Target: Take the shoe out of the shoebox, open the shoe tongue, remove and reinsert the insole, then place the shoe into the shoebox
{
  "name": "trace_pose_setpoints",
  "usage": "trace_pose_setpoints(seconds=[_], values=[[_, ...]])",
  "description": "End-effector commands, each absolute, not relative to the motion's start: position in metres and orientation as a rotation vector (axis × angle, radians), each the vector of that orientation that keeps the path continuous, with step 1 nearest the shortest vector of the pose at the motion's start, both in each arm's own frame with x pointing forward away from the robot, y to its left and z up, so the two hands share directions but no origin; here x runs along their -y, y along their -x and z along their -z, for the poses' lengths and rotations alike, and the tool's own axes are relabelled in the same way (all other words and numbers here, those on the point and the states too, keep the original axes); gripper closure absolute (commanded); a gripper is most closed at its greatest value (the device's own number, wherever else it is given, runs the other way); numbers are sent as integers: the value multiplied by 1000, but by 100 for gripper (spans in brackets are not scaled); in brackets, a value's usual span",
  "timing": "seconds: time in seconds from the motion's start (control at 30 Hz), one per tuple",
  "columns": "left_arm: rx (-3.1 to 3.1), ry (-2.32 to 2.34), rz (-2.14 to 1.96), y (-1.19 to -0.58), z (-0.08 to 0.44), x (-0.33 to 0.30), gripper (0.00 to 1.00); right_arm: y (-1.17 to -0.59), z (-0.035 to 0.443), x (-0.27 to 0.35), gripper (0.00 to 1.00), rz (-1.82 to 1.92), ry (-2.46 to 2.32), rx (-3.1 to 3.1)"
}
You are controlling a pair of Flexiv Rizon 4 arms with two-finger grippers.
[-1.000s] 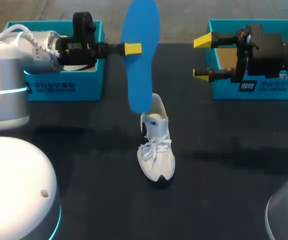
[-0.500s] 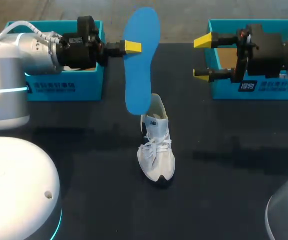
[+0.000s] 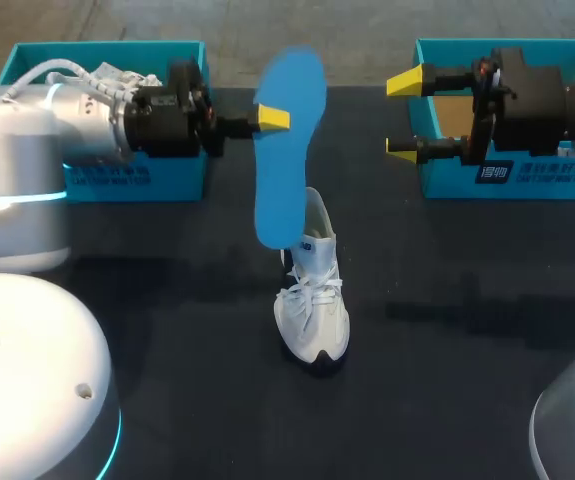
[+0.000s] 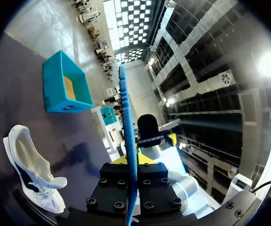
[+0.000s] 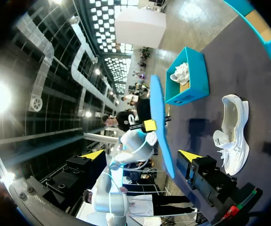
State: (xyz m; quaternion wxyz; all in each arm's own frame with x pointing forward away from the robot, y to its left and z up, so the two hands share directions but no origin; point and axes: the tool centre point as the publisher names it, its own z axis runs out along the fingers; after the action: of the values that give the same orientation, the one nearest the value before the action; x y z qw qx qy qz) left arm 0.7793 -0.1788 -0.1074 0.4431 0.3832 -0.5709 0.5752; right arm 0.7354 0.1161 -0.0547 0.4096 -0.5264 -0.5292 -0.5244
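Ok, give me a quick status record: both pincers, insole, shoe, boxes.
left pincer: shut on the blue insole, above the table
right pincer: open, empty, in front of the right shoebox
insole: out of the shoe, hanging upright, lower end near its heel
shoe: white, upright on the table, between the boxes
left shoebox: holds another white shoe
right shoebox: no shoe visible inside

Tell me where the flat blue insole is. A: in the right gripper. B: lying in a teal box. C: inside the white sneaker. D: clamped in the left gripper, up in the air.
D: the left gripper is shut on the flat blue insole, up over the white lace-up sneaker; the right gripper stands open, empty.
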Motion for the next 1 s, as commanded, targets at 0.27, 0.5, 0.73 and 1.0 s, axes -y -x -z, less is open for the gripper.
trace_pose_setpoints(seconds=[0.27,0.5,0.73,1.0], values=[[1339,-987,-1373,-787,128,185,100,-736,55,-118,0,1321,1328,1332],[1326,-986,-1379,-786,123,187,100,-740,50,-125,0,1259,1406,1400],[1320,-1009,-1373,-786,123,188,100,-744,45,-132,0,1228,1470,1449],[1320,-1009,-1373,-786,123,188,100,-741,23,-141,0,1124,1675,1549]])
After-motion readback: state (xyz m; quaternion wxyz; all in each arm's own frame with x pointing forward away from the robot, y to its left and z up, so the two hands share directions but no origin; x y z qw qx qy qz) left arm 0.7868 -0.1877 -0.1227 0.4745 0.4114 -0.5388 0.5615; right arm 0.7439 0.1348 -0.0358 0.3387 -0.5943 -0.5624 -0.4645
